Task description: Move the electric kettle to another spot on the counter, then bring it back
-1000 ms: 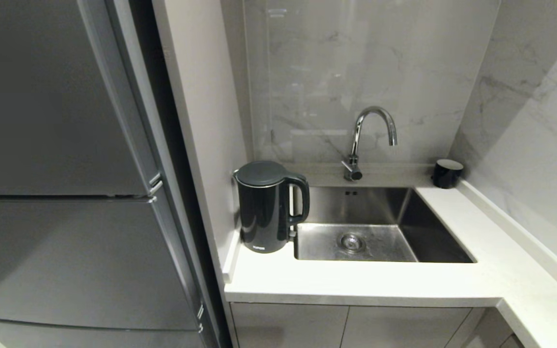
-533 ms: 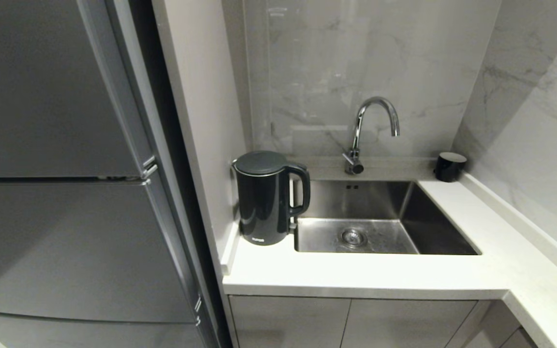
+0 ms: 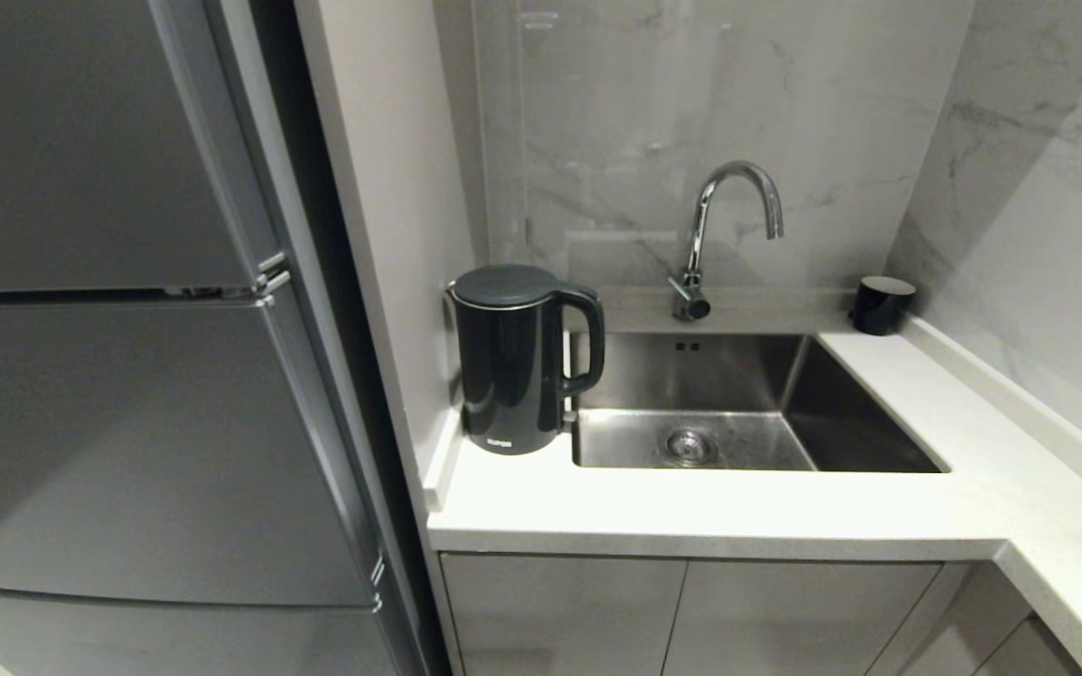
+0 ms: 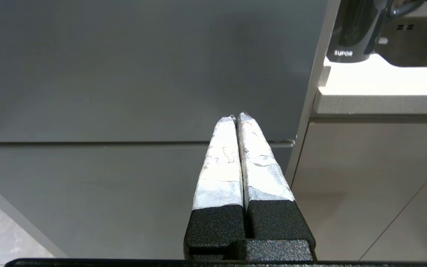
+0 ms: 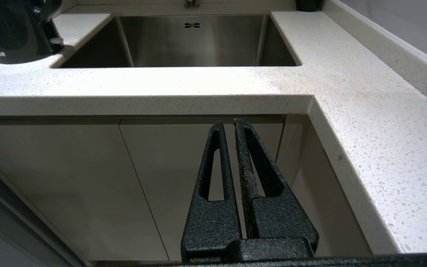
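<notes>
One electric kettle (image 3: 515, 361) stands upright at the left end of the white surface (image 3: 691, 512), in the corner against the side panel and just beside the left rim of the steel sink (image 3: 738, 394); its loop handle faces the basin. A curved tap (image 3: 729, 235) rises behind the sink, and a small black cup (image 3: 882, 305) sits in the far right corner, well apart from the kettle. A grey fridge (image 3: 128, 376) fills the left side. Neither arm shows in the head view. The left claw (image 4: 237, 118) is low, in front of the fridge door, its taped fingers pressed together and holding nothing. The right claw (image 5: 229, 122) is below the surface edge, facing the cabinet fronts, also closed and empty. By my judgement the task is at its very start, with the kettle untouched. The next move calls for raising an arm above the surface, opening its claw and reaching for the handle.
</notes>
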You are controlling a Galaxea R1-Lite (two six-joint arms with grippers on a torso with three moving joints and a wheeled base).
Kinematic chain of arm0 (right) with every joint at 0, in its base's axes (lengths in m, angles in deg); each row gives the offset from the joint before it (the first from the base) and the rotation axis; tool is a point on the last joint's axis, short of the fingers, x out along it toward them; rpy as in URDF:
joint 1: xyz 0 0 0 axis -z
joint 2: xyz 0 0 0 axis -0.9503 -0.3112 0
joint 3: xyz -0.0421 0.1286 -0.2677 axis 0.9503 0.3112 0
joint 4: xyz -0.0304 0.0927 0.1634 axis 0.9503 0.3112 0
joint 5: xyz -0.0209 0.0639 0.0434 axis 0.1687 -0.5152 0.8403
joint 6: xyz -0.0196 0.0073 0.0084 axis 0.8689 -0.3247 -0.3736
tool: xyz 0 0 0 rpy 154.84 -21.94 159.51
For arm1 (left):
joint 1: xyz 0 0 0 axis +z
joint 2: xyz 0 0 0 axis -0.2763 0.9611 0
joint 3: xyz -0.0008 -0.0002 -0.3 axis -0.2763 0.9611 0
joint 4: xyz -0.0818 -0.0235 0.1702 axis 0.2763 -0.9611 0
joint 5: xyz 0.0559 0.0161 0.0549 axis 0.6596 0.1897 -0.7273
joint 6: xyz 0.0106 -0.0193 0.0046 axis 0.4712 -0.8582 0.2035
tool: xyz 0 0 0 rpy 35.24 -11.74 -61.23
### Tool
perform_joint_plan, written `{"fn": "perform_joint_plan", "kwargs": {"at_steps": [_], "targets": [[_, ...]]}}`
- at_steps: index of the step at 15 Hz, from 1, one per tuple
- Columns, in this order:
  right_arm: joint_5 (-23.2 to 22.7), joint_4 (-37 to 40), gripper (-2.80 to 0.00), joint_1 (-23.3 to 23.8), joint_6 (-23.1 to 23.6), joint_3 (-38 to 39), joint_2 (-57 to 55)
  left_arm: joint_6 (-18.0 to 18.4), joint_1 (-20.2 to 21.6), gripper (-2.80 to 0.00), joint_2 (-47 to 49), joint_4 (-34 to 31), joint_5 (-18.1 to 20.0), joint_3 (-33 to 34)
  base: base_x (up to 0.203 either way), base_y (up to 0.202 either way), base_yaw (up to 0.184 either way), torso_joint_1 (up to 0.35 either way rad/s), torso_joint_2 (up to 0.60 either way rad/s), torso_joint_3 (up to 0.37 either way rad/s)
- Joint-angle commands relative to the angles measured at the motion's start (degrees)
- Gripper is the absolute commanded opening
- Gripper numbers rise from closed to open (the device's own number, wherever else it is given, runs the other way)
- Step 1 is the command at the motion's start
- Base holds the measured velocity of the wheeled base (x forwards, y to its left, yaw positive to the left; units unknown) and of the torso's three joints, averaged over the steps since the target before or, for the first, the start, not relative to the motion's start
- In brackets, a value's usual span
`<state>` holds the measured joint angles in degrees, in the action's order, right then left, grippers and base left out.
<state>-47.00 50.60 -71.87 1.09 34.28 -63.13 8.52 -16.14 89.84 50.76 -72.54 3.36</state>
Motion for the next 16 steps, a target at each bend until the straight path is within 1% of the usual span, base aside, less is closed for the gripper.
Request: {"fn": "perform_joint_plan", "kwargs": {"at_steps": [1,4,11,16], "targets": [[-0.1,0.0,-2.8,0.0,0.0,0.0,0.0,0.0,0.0,-2.8,0.1,0.1,0.0,0.4,0.0,0.0,0.0,-0.135,0.38,0.249],[0.0,0.0,-2.8,0.0,0.0,0.0,0.0,-0.1,0.0,-2.8,0.1,0.1,0.1,0.4,0.0,0.0,0.0,-0.161,0.48,0.31],[0.0,0.0,-2.8,0.0,0.0,0.0,0.0,-0.1,0.0,-2.8,0.1,0.1,0.0,0.4,0.0,0.0,0.0,-0.153,0.53,0.382],[0.0,0.0,-2.8,0.0,0.0,0.0,-0.1,-0.1,0.0,-2.8,0.1,0.1,0.1,0.4,0.0,0.0,0.0,-0.095,0.49,0.383]]}}
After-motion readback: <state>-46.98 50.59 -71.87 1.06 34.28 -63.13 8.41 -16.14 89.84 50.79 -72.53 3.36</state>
